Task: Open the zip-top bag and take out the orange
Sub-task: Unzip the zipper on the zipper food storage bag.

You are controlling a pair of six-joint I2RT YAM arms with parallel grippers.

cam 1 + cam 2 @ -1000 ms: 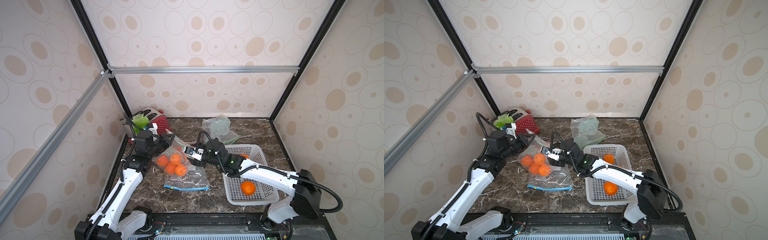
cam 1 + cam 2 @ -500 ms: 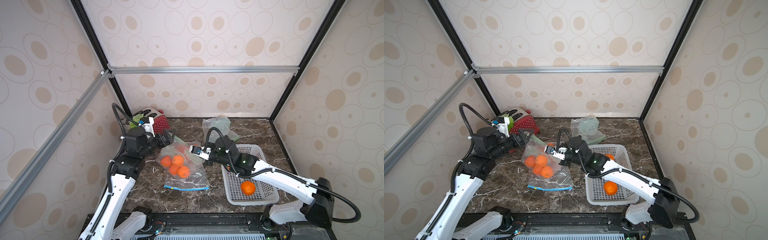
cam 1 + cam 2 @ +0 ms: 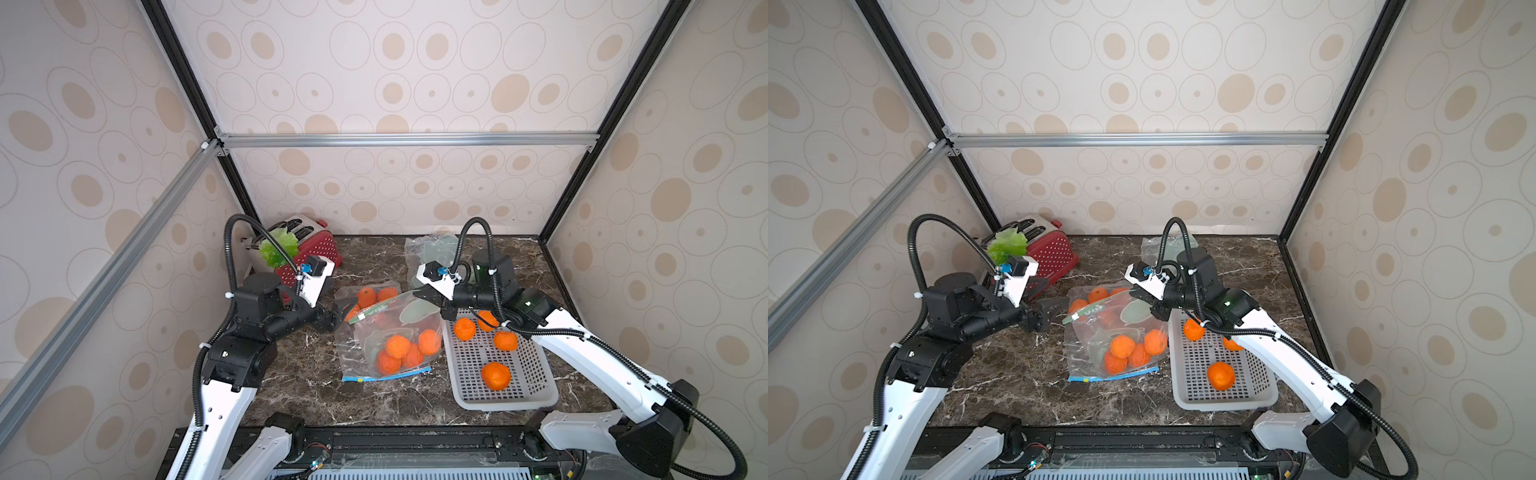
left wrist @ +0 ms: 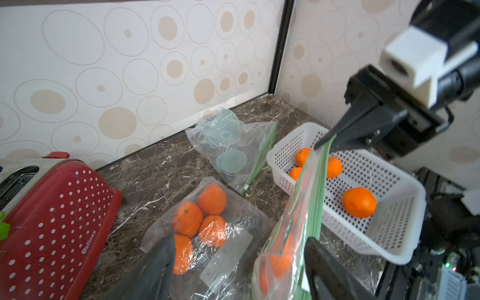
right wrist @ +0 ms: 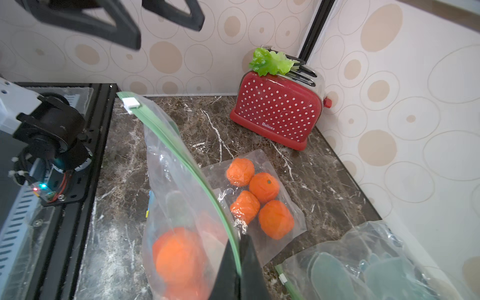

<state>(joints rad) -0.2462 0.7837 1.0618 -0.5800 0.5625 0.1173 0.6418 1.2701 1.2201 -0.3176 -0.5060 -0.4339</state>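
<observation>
The zip-top bag (image 3: 390,332) (image 3: 1113,332) is clear with a green zip strip (image 5: 181,153) and hangs slanted over the table. Oranges (image 3: 399,347) (image 5: 176,254) show through its lower part. My right gripper (image 3: 417,293) (image 3: 1136,294) (image 5: 240,259) is shut on one end of the green strip. The white slider (image 5: 131,105) sits at the strip's other end. My left gripper (image 3: 340,309) (image 3: 1054,305) (image 4: 241,270) stands open by that end, with the strip (image 4: 318,197) close beside one finger (image 4: 327,272).
A second clear bag of oranges (image 3: 374,295) (image 4: 202,215) lies behind. A blue-edged bag (image 3: 386,373) lies flat underneath. The white basket (image 3: 507,405) on the right holds several oranges (image 3: 495,376). A red toaster (image 3: 307,253) and a bag of teal shapes (image 3: 432,249) stand at the back.
My left gripper let go of the bag, opened, rose and drew back toward its base. My right gripper shut on the green strip and pulled the bag's top toward the basket.
</observation>
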